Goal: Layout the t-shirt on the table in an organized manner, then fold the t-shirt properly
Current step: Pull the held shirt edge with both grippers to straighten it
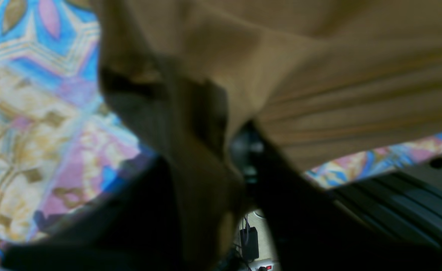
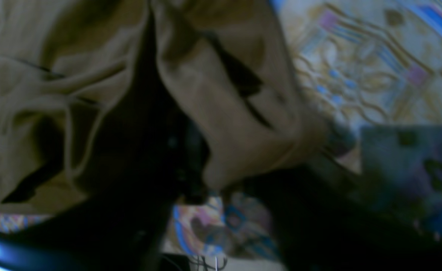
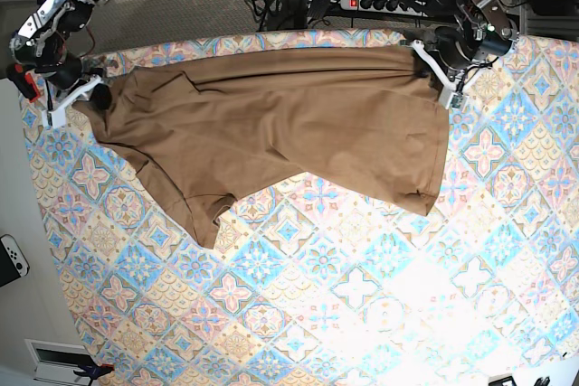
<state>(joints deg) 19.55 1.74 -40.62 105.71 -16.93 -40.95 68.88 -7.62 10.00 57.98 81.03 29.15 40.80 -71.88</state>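
My right hand (image 3: 90, 89) grips the t-shirt (image 3: 280, 124) at the bench's (image 3: 380, 296) far-left edge; my left hand (image 3: 434, 70) pinches its far-right corner. Open bench lies nearside. The wrist views show cloth bunched between my fingers

One t-shirt (image 3: 289, 119) spans the upper half of the base view; one table (image 3: 362, 296) (tile-patterned) fills most of it; two grippers, left gripper (image 3: 436, 68) upper right, right gripper (image 3: 90, 92) upper left.
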